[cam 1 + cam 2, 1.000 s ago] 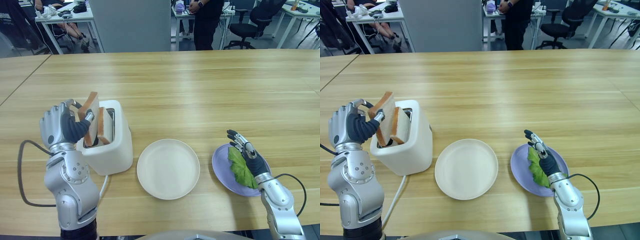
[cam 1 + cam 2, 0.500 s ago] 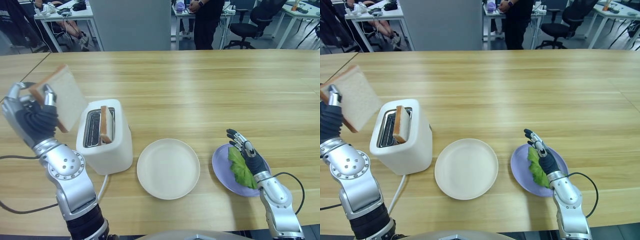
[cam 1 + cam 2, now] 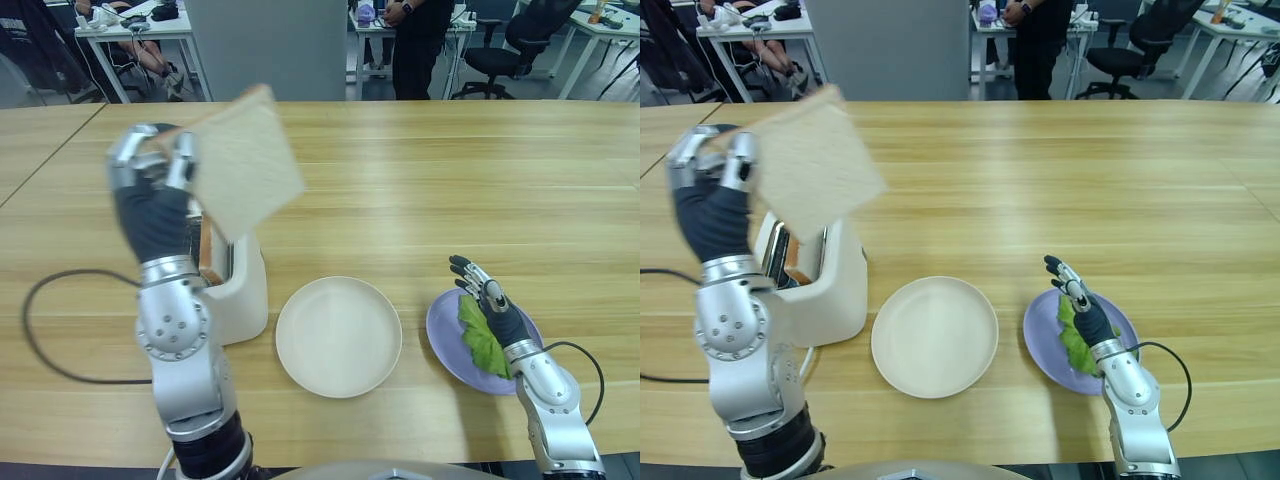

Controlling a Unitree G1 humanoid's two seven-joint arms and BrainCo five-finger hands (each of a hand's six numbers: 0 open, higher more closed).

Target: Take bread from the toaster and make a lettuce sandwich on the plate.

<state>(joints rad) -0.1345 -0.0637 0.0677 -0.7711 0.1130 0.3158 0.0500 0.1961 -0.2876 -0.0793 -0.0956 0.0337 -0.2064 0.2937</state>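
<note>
Aloft over the toaster (image 3: pixel 245 300), at ten o'clock from the cream plate (image 3: pixel 338 336), the left hand (image 3: pixel 150 195) clasps a bread slice (image 3: pixel 247 165) by its edge, which is likely light, soft and easily crushed, while the right hand (image 3: pixel 492 300) hovers unclenched above the lettuce (image 3: pixel 480 338) at three o'clock.

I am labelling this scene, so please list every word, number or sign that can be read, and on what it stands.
None can be read. The toaster, the cream plate, the purple plate and the bread slice show no print; whatever lies on the desks behind is too small to read.
</note>
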